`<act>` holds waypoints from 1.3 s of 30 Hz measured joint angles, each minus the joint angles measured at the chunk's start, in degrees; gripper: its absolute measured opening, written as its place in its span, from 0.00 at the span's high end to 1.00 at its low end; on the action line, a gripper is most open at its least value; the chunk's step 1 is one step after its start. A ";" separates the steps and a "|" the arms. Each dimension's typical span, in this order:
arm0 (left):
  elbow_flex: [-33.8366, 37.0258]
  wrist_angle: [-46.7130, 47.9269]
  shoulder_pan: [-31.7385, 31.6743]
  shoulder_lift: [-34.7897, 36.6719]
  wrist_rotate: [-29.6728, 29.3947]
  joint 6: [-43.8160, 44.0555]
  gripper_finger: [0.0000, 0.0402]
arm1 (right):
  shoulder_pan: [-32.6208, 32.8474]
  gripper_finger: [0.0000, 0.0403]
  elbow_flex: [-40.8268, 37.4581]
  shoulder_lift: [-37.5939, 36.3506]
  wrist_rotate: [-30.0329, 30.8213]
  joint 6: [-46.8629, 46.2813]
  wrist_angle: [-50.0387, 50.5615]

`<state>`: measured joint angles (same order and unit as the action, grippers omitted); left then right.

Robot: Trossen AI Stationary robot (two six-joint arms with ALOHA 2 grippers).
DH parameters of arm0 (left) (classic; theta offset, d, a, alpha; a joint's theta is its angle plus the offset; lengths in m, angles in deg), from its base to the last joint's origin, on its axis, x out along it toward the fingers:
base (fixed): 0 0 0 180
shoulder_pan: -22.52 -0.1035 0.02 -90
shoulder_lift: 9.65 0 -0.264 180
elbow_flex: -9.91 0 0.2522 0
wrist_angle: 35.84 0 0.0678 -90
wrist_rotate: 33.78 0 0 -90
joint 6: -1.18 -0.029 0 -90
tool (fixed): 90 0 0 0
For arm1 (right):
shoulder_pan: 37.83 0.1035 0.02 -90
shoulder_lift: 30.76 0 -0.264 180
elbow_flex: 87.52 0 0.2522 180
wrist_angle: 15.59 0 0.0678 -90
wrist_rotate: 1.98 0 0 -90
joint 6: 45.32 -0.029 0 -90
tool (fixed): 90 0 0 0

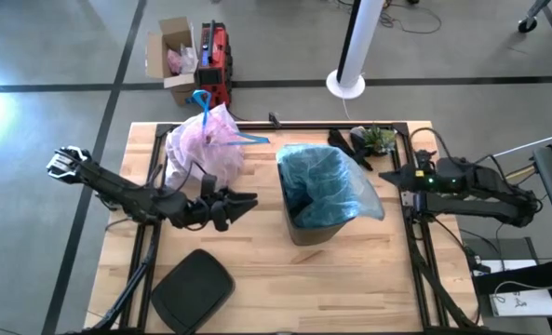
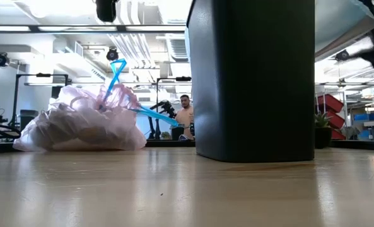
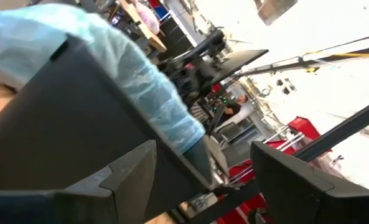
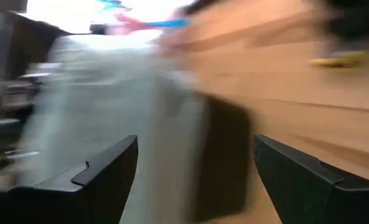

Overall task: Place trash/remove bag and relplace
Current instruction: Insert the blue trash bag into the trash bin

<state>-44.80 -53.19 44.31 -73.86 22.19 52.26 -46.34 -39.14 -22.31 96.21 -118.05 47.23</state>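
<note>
Both claws, left [image 1: 248,200] and right [image 1: 387,173], spread empty over the wooden table [image 1: 369,279] flanking the bin [image 1: 317,228].

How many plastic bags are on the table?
2. A pink bag, tied with a blue drawstring, lies at the table's far left. A blue bag lines the black bin at the middle. Others could be hidden inside the bin.

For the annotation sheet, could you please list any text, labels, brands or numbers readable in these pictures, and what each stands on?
No text can be read in any view.
Paper sheet beside the table's right edge: dark marks, too small to read.
Cardboard box on the floor: no legible print.
Black bin, red case: no label visible.
</note>
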 joint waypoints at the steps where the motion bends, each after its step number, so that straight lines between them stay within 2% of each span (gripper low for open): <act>1: -0.68 0.04 0.03 -0.21 -0.03 -0.26 0.39 | 0.00 0.25 0.42 0.04 1.03 -0.50 3.24; 3: -2.34 1.22 0.03 -0.72 -0.01 -1.48 0.39 | 0.00 0.25 -0.11 -0.25 0.73 -1.43 2.26; 10: -8.41 6.54 -0.21 -3.47 0.05 -6.08 0.38 | 0.00 0.23 -12.33 -0.81 -4.90 -6.58 -20.33; 13: -11.22 9.85 0.46 -3.67 0.42 -6.51 0.38 | 0.02 0.23 -15.60 -1.91 -6.95 -8.70 -22.91; 15: -13.30 12.84 1.25 -3.58 0.47 -6.57 0.39 | 0.00 0.23 -16.98 -3.38 -6.44 -9.86 -26.37; 19: -17.37 20.28 2.33 -3.83 -0.27 -5.91 0.40 | 0.00 0.23 -19.54 -5.24 -5.35 -10.92 -44.80; 22: -19.47 23.97 2.33 -3.97 -0.58 -5.13 0.40 | 0.00 0.23 -19.61 -4.69 -5.22 -11.32 -50.35; 26: -21.97 26.65 2.33 -3.97 -1.04 -5.79 0.40 | 0.00 0.25 -13.40 -1.27 -5.19 -5.23 -50.70; 29: -24.37 30.42 2.18 -3.97 -1.60 -6.88 0.40 | 0.00 0.27 -6.04 5.07 -5.17 2.24 -50.89; 34: -29.62 39.48 1.01 -3.97 -2.06 -8.19 0.40 | 0.02 0.30 7.02 19.83 -6.49 13.15 -45.88; 39: -35.11 42.71 0.17 -3.97 -2.11 -14.93 0.40 | 3.21 0.30 18.93 36.78 -10.14 23.05 -44.56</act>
<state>-79.91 -10.48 44.48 -77.83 20.08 37.32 -43.13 -20.21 14.47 86.07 -95.00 2.67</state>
